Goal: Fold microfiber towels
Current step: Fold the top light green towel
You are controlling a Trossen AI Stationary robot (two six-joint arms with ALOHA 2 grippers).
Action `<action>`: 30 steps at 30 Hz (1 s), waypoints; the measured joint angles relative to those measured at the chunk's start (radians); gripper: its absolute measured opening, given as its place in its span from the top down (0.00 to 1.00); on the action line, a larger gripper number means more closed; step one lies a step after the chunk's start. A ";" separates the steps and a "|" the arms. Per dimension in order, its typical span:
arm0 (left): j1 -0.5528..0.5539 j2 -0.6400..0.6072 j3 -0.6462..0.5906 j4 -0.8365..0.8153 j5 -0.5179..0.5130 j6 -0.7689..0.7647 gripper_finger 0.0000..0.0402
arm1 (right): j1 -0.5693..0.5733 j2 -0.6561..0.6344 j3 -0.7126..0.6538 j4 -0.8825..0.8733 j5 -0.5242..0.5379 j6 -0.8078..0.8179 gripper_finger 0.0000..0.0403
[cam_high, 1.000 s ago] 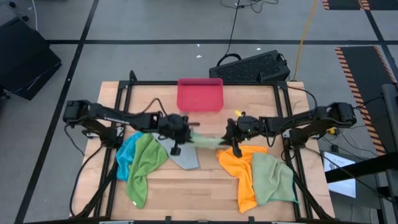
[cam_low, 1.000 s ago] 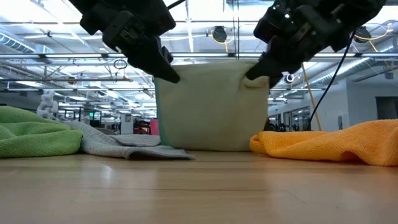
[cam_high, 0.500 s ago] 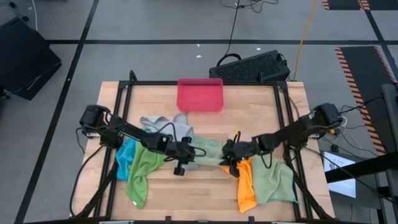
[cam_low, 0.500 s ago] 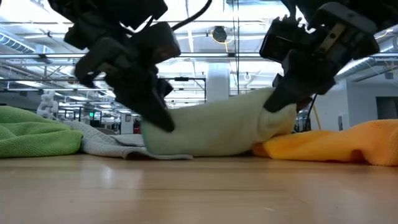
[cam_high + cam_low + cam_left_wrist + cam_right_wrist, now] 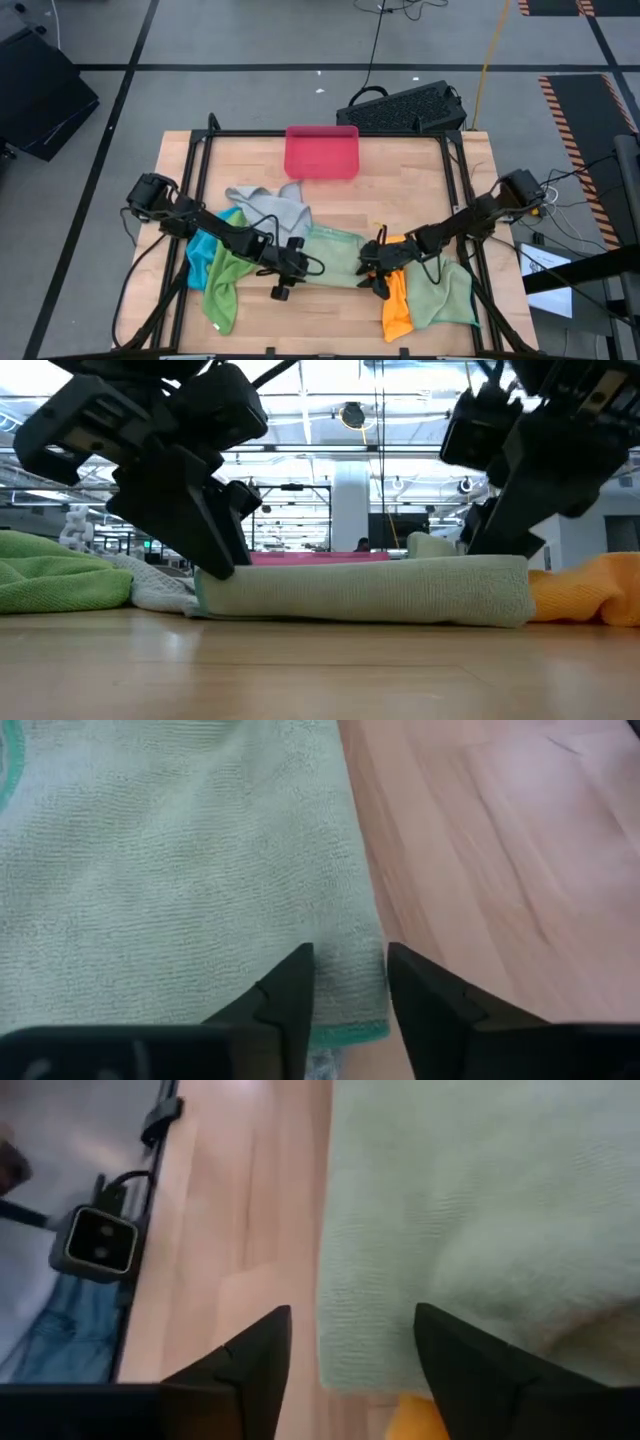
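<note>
- Table: bare wood frames the work; a pink-red tray stands at its 12 o'clock edge, clear of all cloth.
- Left arm and right arm: both reach inward from the 9 and 3 o'clock sides and meet low over the table's centre.
- Pale green towel: lies flat at the centre as a doubled, roughly square pad; in the low view it shows as a thick, even band on the wood.
- Other towels: a grey one at 11 o'clock of the pale pad, a blue one and a bright green one at 9 o'clock, an orange one and a further green one at 4 o'clock, all crumpled.
- Left gripper: sits at the pad's 8 o'clock corner, fingers narrowly parted astride the hem, gripping nothing.
- Right gripper: sits at the pad's 4 o'clock corner, fingers set wide over the edge, gripping nothing.
- Step in hand, as judged: letting go after one fold of the pale towel.
- Next move, as judged: lift both grippers clear without dragging the hem, then regrasp two corners for a second fold.
</note>
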 joint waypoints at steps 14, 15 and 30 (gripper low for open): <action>-0.045 -0.065 0.000 -0.015 -0.039 0.097 0.60 | 0.161 -0.058 0.000 -0.035 0.360 -0.117 0.47; -0.061 -0.058 0.000 -0.009 -0.066 0.109 0.60 | 0.179 -0.043 0.000 -0.010 0.388 -0.130 0.47; -0.190 0.098 0.000 0.059 -0.479 0.163 0.41 | 0.253 0.240 0.000 0.265 0.573 -0.314 0.47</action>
